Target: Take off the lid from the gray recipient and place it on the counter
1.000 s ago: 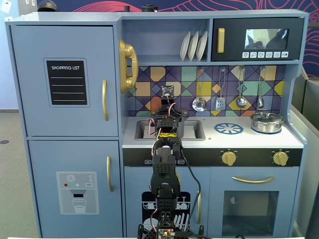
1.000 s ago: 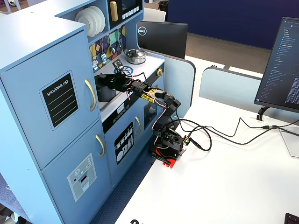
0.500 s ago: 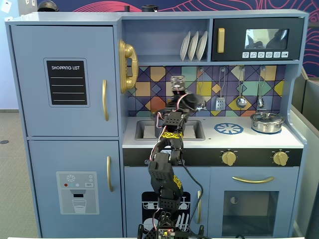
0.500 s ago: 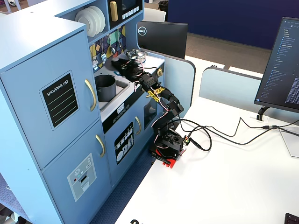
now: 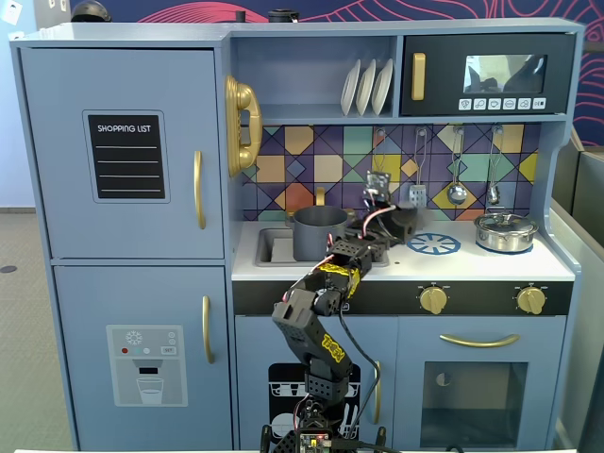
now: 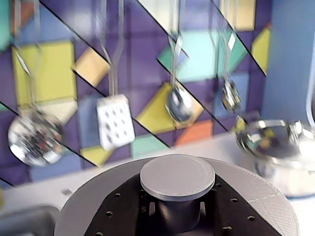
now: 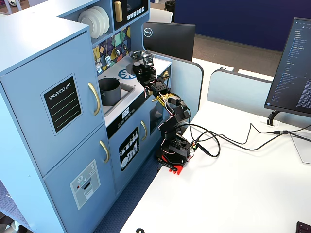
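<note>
Lid (image 6: 178, 178) and knob fill the bottom of the wrist view: a round gray disc with a smaller raised knob at its middle, seen from close above, with dark perforated gripper parts on either side of the knob's stem. From this angle I cannot tell whether the jaws are clamped on the knob or merely beside it. In a fixed view the gripper (image 5: 394, 225) sits over the white counter (image 5: 377, 266), to the right of the gray pot (image 5: 320, 232), whose top is open. The pot stands in the recessed sink at the counter's left. Just right of the gripper in that view lies the blue burner ring (image 5: 433, 243), and further right stands a shiny silver pot (image 5: 505, 231) with its own lid on. Utensils hang on the colored tile wall (image 6: 64, 73) behind, blurred in the wrist view.
</note>
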